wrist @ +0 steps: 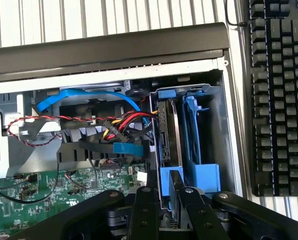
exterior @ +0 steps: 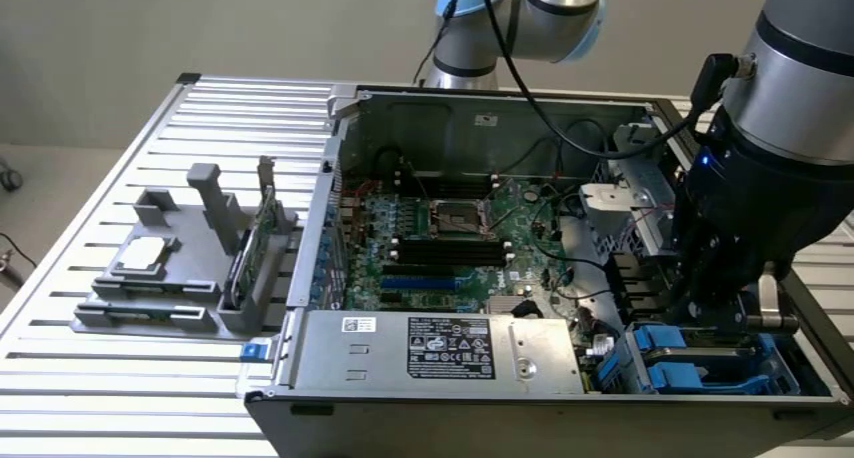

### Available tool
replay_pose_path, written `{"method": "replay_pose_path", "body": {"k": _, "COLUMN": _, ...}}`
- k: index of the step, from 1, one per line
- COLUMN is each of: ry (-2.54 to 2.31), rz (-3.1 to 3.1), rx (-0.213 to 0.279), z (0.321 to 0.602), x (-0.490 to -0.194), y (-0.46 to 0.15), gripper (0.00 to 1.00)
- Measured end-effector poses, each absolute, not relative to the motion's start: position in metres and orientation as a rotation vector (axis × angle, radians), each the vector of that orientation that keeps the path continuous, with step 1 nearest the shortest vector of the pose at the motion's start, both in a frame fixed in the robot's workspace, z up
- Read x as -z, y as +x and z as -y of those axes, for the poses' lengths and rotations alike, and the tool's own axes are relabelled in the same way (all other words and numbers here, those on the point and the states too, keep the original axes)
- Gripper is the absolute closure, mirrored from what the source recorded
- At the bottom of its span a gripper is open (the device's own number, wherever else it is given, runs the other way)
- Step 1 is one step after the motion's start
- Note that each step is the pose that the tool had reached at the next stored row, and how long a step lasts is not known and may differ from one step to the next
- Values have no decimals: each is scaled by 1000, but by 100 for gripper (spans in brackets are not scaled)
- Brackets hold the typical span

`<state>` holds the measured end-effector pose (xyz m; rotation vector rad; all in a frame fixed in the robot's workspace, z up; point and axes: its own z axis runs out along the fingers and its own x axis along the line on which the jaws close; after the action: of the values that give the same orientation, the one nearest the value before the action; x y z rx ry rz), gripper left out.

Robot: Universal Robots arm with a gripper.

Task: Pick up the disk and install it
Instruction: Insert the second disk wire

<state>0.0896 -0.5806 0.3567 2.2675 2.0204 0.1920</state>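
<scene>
the black metal jaws pinch the blue plastic edge of the flat grey disk (wrist: 170,150), upright in the case's (exterior: 400,403) bay, keyboard (wrist: 279,95) beside.

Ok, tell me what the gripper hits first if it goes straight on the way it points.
Probably the disk in its blue carrier: the gripper points down into the drive bay, fingers at the carrier's near end. Depth is unclear.

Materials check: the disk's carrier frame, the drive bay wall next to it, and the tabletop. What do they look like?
Carrier frame on the disk: looks like moulded plastic, uniform bright blue, slightly glossy.
Drive bay wall: probably sheet metal, flat dull grey with a thin folded edge.
Tabletop: seems to be extruded aluminium, pale silver slats with parallel grooves.
</scene>
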Motion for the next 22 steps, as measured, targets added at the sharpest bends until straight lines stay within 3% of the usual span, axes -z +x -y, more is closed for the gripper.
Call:
{"method": "replay_pose_path", "body": {"k": 6, "ry": 2270, "rz": -2022, "rx": -183, "z": 579, "x": -375, "y": 95, "gripper": 76}}
{"method": "replay_pose_path", "body": {"k": 22, "ry": 2270, "rz": -2022, "rx": -183, "z": 574, "x": -376, "y": 107, "gripper": 76}}
